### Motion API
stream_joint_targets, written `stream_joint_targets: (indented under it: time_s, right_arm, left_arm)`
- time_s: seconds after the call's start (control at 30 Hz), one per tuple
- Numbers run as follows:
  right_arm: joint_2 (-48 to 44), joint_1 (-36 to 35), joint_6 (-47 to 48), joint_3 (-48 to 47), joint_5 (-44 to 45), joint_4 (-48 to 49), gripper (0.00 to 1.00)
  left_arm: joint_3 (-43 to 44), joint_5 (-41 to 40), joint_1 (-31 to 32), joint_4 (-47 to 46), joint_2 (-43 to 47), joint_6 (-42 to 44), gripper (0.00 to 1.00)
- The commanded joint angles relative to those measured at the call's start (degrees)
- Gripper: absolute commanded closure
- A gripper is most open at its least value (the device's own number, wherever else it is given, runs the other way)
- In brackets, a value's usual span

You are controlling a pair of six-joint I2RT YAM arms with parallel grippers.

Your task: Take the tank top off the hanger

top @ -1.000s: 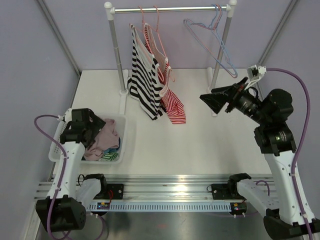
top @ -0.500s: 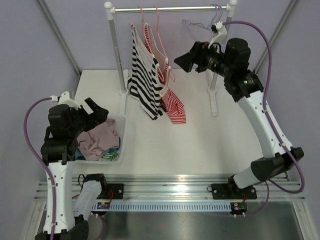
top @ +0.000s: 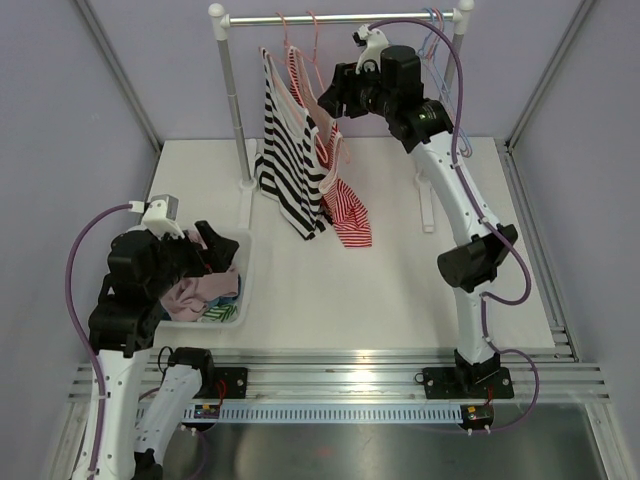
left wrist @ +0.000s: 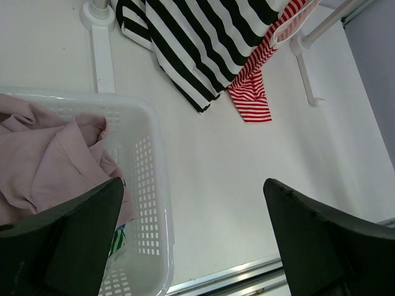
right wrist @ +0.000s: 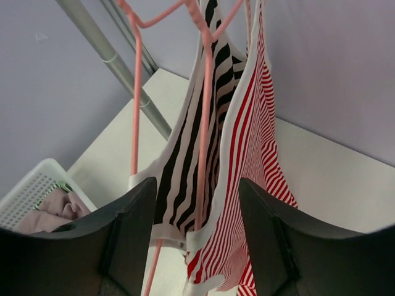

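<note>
Two tank tops hang on pink hangers (top: 300, 75) from the rail: a black-and-white striped one (top: 285, 160) and a red-and-white striped one (top: 345, 215). My right gripper (top: 324, 100) is raised beside their upper part. In the right wrist view its fingers stand apart on either side of a pink hanger arm (right wrist: 203, 142), the black-and-white top (right wrist: 185, 172) and the strap edge of the red-and-white top (right wrist: 259, 142), touching none of them. My left gripper (top: 215, 250) hangs open and empty over the basket's right rim; in its own view (left wrist: 191, 246) the basket's side and the table show between the fingers.
A white basket (top: 245, 290) with a pink garment (top: 195, 295) and other clothes sits at the left. The rack's posts (top: 237, 110) and feet (top: 428, 205) stand on the table. Empty blue and pink hangers (top: 437, 45) hang at the rail's right end.
The right arm swung up and to the left, from the rack's right side to the hanging tank tops, and its jaws narrowed. The left arm rose and shifted slightly over the basket.
</note>
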State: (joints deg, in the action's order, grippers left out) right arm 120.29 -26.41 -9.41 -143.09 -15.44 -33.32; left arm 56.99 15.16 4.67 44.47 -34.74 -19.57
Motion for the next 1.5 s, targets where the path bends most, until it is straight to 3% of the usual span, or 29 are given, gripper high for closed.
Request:
stream_joint_targets:
  time_s: [0.0, 0.03, 0.2, 0.7, 0.87, 0.93, 1.07, 1.27, 1.47]
  right_arm:
    - [2.9, -0.3, 2.6, -7.1, 1.8, -1.6, 0.4]
    - [3.5, -0.2, 2.7, -7.7, 1.9, -1.3, 0.47]
    - [4.9, -0.2, 2.8, -8.7, 2.3, 1.1, 0.6]
    - [7.4, -0.2, 1.2, -8.8, -0.9, 4.3, 0.76]
    - [7.9, -0.3, 1.4, -8.8, -0.7, 4.9, 0.77]
    - [7.4, -0.2, 1.5, -8.7, -0.2, 5.1, 0.92]
    - [5.0, -0.2, 1.7, -6.4, 1.0, 7.4, 1.0]
    - [-2.2, -0.2, 1.2, 0.9, 3.0, 13.5, 1.0]
    - [-5.2, -0.2, 1.1, 0.5, 8.1, 13.7, 1.0]
  left_arm:
    - [0.0, -0.2, 1.1, -2.8, -0.1, 1.5, 0.01]
    - [-0.1, -0.2, 1.3, -2.8, 0.1, 1.6, 0.01]
    - [-0.6, -0.6, 2.2, -2.8, 0.4, 1.6, 0.01]
    - [-0.7, -1.5, 3.2, -2.6, 0.3, 1.9, 0.01]
    - [-0.7, -1.9, 3.3, -2.5, 0.4, 2.0, 0.01]
    - [-0.7, -2.2, 3.5, -2.5, 0.5, 2.0, 0.01]
    - [-0.7, -2.6, 3.8, -2.4, 0.3, 2.0, 0.01]
    - [0.0, -2.8, 3.9, -2.1, 0.1, 2.0, 0.01]
    - [0.8, -2.5, 3.9, -1.7, -0.2, 2.0, 0.01]
